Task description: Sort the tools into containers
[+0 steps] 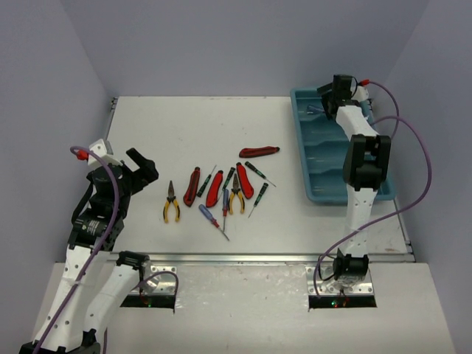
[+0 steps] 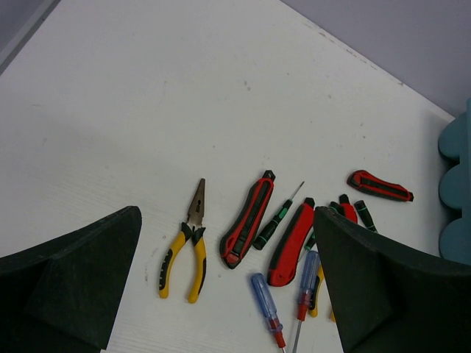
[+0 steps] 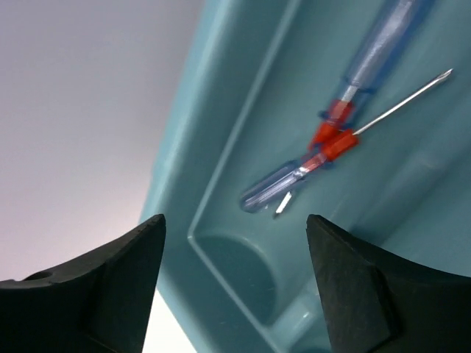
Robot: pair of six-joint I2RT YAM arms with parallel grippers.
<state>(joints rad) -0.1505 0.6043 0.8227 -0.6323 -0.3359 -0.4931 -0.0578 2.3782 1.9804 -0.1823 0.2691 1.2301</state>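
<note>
Top external view, reading across from the left: the left hand [image 1: 142, 165] hangs above the surface [image 1: 147, 118], farther from the teal tray [image 1: 317, 158] than anything else, its fingers spread wide and gripping nothing. Next toward the tray lies a pair of yellow-handled pliers [image 1: 171, 203], on its own, nose pointing away from the arms. Closer to the tray comes the main cluster. Two red knives [image 1: 192, 186] lie side by side with a black-green screwdriver [image 1: 206, 181] between them. A blue-handled screwdriver [image 1: 210, 217] sits on the cluster's near side. A second blue-handled screwdriver [image 1: 226, 198] lies beside a second pair of pliers [image 1: 236, 198], and a third red knife [image 1: 245, 181] is angled against that group. Two more black-green screwdrivers [image 1: 259, 198] lie on the cluster's tray side. A fourth red knife [image 1: 259, 152] lies apart on the far side, short of the tray. The tray sits along the right edge of the surface, its long side running away from the arms. The right hand [image 3: 235, 228] hovers over the tray's far end, fingers apart with nothing between them. In the right wrist view, two blue screwdrivers [image 3: 383, 44] lie below it on the tray floor, crossed at their red collars, near a rounded corner of one compartment.
</note>
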